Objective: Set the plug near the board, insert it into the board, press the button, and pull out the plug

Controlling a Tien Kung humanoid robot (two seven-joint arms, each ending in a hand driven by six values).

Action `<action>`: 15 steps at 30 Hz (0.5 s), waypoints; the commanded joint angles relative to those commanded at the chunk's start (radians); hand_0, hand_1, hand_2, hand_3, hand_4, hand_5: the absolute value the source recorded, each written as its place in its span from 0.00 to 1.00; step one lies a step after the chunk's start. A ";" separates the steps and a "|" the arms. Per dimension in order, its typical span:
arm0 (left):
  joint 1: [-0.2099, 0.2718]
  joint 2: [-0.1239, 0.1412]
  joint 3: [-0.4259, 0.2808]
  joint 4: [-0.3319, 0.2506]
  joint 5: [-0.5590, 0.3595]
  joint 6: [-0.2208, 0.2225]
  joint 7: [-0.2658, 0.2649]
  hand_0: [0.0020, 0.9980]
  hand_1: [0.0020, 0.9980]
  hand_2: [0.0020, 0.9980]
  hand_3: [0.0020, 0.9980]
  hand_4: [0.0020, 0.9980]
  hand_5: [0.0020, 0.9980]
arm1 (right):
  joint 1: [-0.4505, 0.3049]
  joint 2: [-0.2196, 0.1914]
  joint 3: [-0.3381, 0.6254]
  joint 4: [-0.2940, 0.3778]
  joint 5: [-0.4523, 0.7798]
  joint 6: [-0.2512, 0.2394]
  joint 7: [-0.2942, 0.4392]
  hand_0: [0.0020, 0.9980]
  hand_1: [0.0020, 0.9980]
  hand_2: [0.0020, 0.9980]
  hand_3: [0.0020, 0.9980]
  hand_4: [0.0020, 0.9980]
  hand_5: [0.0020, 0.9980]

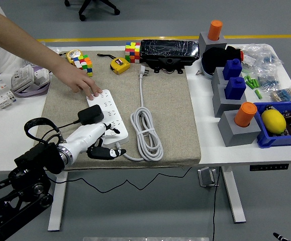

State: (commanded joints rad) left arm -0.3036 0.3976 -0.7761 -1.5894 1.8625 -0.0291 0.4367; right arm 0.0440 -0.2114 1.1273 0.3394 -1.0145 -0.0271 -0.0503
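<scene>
Power board [106, 116]: white, multi-socket, lying flat lengthwise on the beige mat, left of its coiled white cord | Plug [90, 115]: black adapter block, seated on the board's left side, its thin black lead running off leftward

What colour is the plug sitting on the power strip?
Black: the boxy adapter plug on the white power strip, head view.
</scene>
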 joint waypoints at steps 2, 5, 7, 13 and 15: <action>-0.002 -0.002 0.001 0.009 0.001 0.001 0.000 0.09 0.05 0.12 0.78 0.85 0.55 | 0.000 -0.001 -0.001 0.000 0.000 0.000 0.000 0.65 0.65 0.65 0.57 0.99 0.56; -0.005 -0.006 0.004 0.024 0.000 0.007 0.000 0.09 0.05 0.12 0.78 0.85 0.55 | -0.001 -0.001 -0.003 0.000 0.000 0.000 0.000 0.65 0.65 0.65 0.57 0.99 0.56; -0.009 -0.011 0.005 0.036 0.002 0.010 -0.001 0.09 0.05 0.12 0.80 0.86 0.55 | 0.000 -0.002 -0.003 0.000 0.001 0.000 0.000 0.65 0.65 0.65 0.57 0.99 0.56; -0.019 -0.020 0.009 0.070 0.007 0.017 0.000 0.09 0.05 0.12 0.81 0.86 0.55 | 0.000 -0.001 -0.001 0.000 0.000 0.000 0.000 0.65 0.65 0.65 0.57 0.99 0.56; -0.020 -0.021 0.009 0.076 0.007 0.020 -0.001 0.09 0.05 0.12 0.81 0.86 0.55 | 0.000 -0.001 0.000 0.001 0.000 0.000 0.000 0.65 0.65 0.65 0.57 0.99 0.56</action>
State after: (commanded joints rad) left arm -0.3236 0.3768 -0.7666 -1.5133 1.8690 -0.0087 0.4361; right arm 0.0436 -0.2128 1.1276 0.3402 -1.0147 -0.0269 -0.0504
